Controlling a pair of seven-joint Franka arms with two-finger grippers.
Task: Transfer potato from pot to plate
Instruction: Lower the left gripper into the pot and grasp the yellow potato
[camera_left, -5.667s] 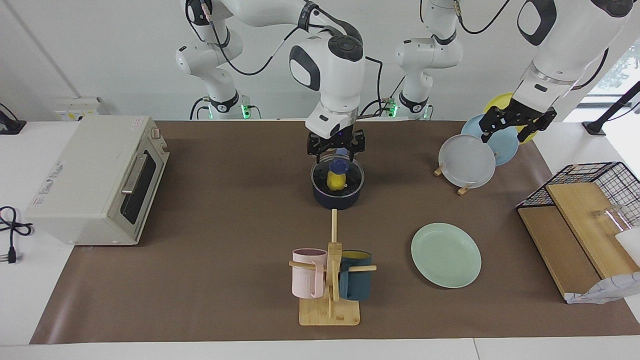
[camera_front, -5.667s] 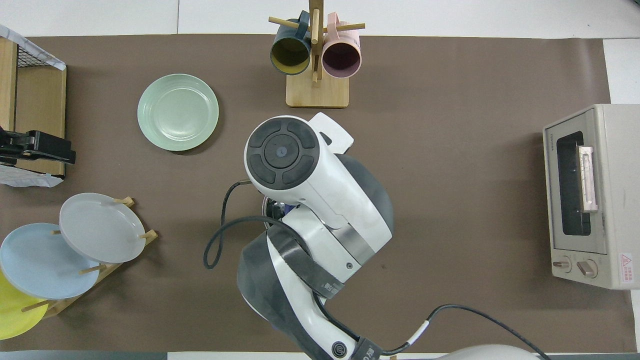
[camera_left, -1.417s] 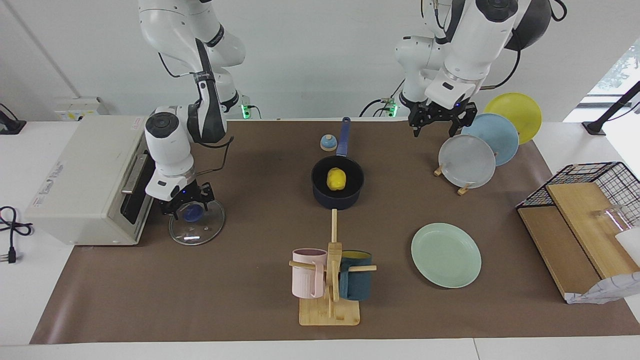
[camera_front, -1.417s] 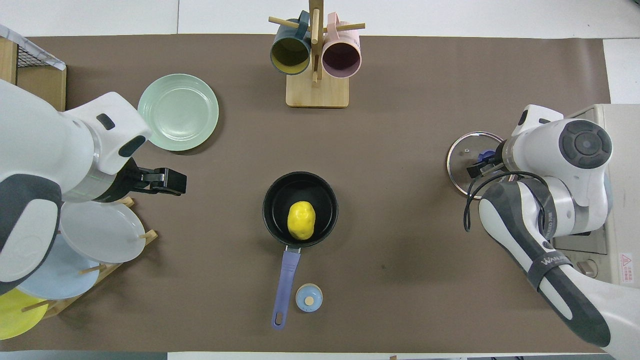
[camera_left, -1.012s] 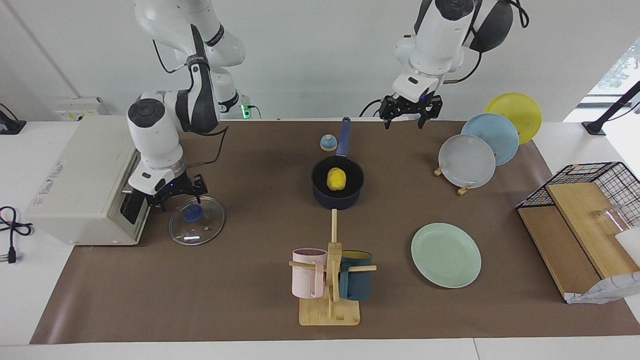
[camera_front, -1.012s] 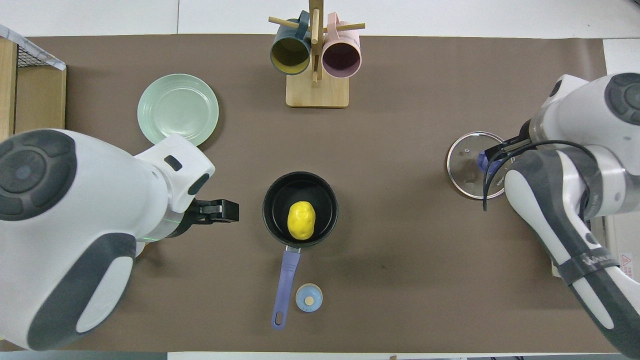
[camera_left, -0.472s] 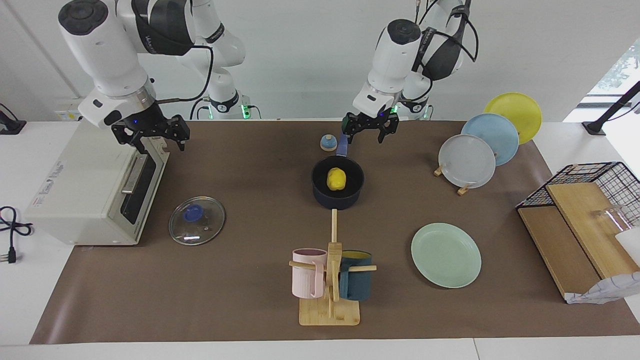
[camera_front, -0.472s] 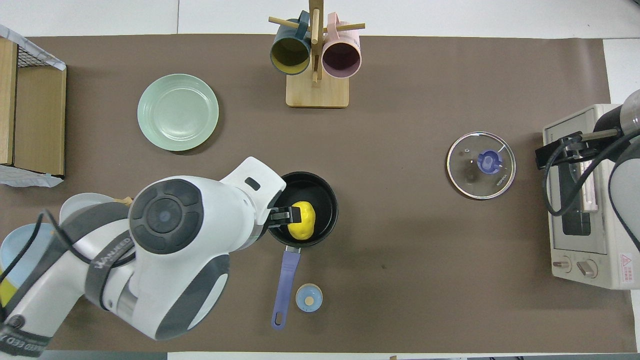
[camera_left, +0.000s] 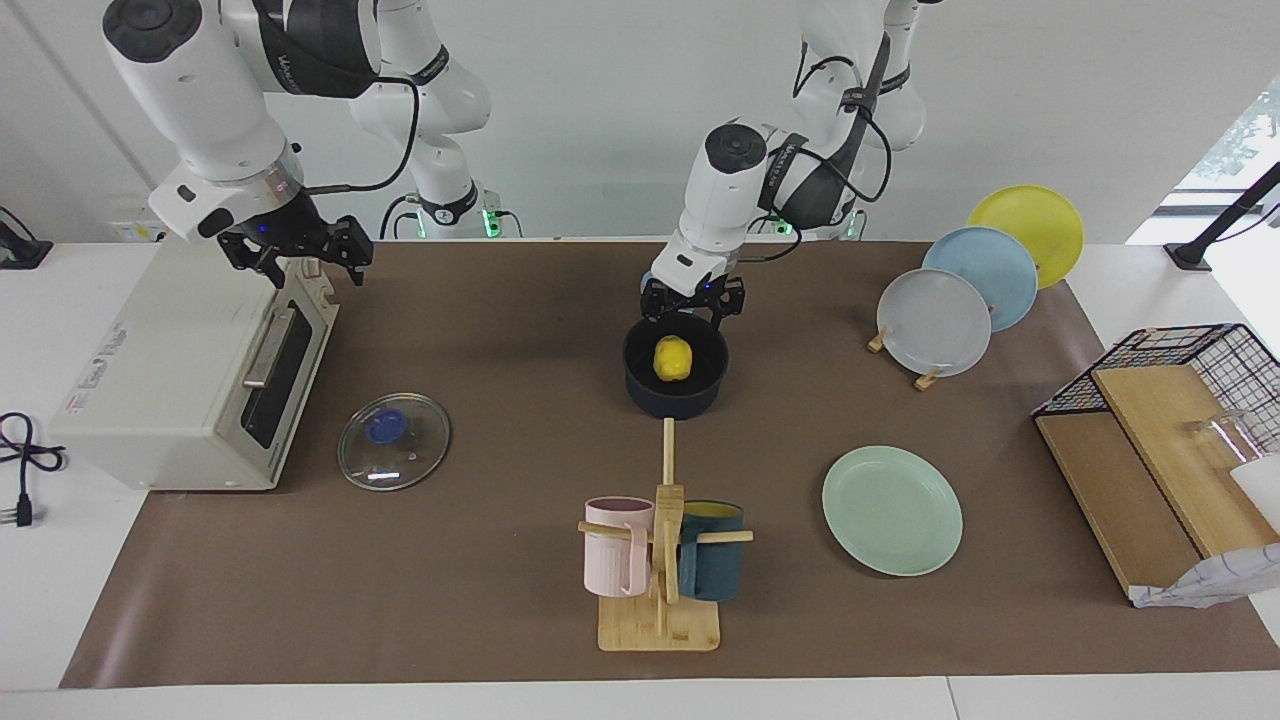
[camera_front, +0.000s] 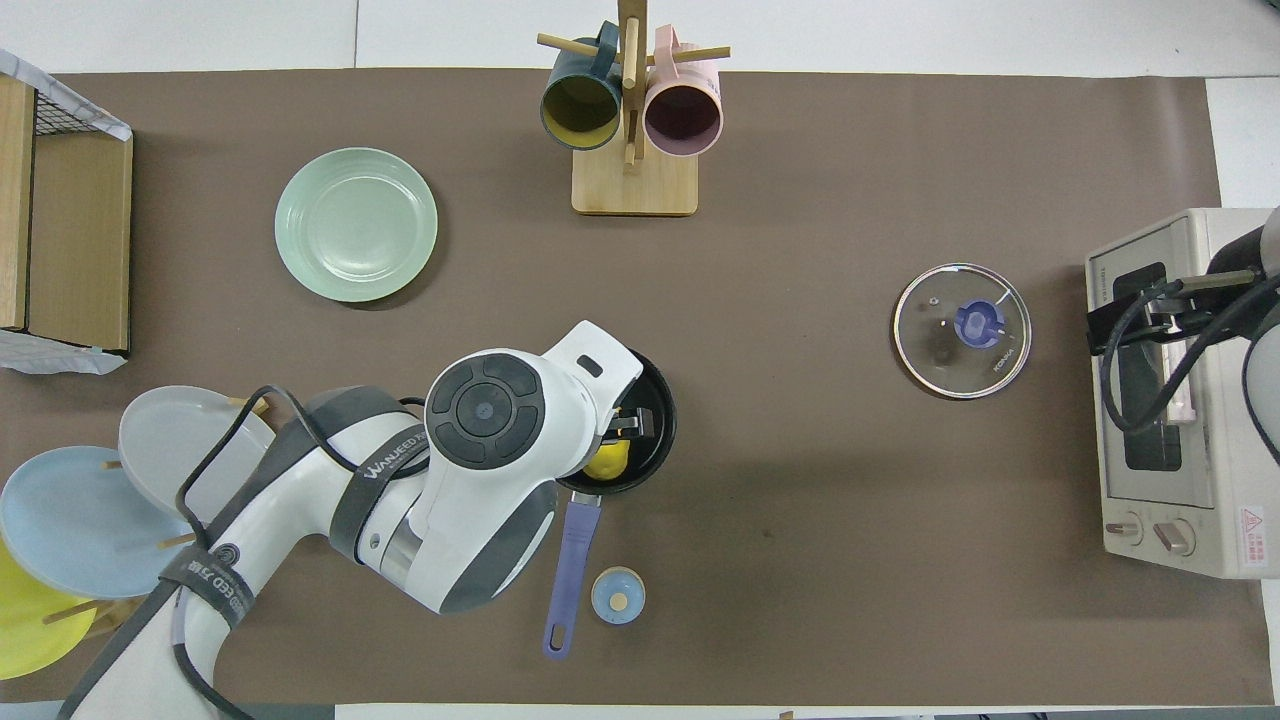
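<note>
the potato (camera_left: 673, 358) lies in the pot (camera_left: 675, 392), down on the black bottom. in the facing view its long axis runs toward and away from the robots, with one end pointing at the pot handle (camera_front: 568, 577); in the overhead view the left arm's wrist hides most of it and only a yellow edge (camera_front: 606, 462) shows. the pot sits mid-table with its handle pointing straight back at the robots, and a small blue knob (camera_front: 618, 596) stands just beside the handle.

the left gripper (camera_left: 692, 301) hangs over the pot's rim on the robots' side, fingers spread apart, holding nothing. it is above the potato and not touching it; i can't tell if a fingertip brushes the rim.

the right gripper (camera_left: 296, 249) is up over the top corner of the toaster oven (camera_left: 190, 360) at the right arm's end of the table, fingers apart and empty. the glass lid (camera_left: 393, 440) lies flat on the mat near the oven's front.

the plate (camera_left: 892, 510) is bare, farther from the robots than the pot and toward the left arm's end, well apart from it. the mug rack (camera_left: 660, 560) stands farther out than the pot.
</note>
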